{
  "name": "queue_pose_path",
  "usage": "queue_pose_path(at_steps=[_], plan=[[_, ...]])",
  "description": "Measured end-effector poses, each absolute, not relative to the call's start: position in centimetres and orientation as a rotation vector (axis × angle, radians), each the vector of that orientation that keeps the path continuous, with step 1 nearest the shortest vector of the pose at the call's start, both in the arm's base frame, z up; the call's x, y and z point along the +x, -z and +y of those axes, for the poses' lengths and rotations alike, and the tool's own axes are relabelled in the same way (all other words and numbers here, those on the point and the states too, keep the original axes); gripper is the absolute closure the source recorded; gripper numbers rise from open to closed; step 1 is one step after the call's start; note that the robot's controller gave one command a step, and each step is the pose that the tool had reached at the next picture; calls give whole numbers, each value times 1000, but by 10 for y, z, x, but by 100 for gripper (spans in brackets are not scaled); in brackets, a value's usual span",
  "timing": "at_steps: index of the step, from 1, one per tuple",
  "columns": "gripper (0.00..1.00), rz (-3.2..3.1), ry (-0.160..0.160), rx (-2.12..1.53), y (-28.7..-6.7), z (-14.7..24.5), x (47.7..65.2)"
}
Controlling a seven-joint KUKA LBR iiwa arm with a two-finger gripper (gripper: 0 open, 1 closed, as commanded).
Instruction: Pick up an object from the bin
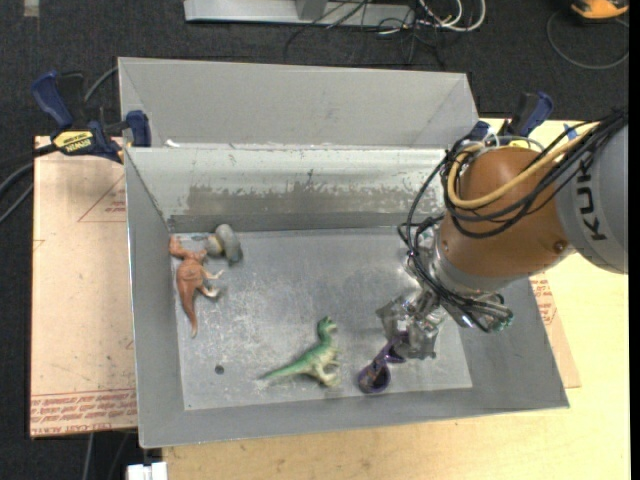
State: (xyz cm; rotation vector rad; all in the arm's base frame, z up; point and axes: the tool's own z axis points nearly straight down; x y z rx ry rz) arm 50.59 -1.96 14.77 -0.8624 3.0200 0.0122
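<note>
Purple toy, small and curled, lies at 5 o'clock on the bin floor, close to the front wall. Its upper end meets the end effector at its 1 o'clock; whether that is open or closed on it I cannot tell. It looks like light, stiff plastic, probably slick, and the narrow middle seems the best hold. Green dinosaur stands just beside it at 9 o'clock. Orange dinosaur and grey lump lie well apart at 10 o'clock.
</note>
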Motion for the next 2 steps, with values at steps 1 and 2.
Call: queue_pose_path(at_steps=[1,2], plan=[[100,2939,-3,-1068,-162,-15,506],[100,2968,-12,-1014,-254,-1,504]])
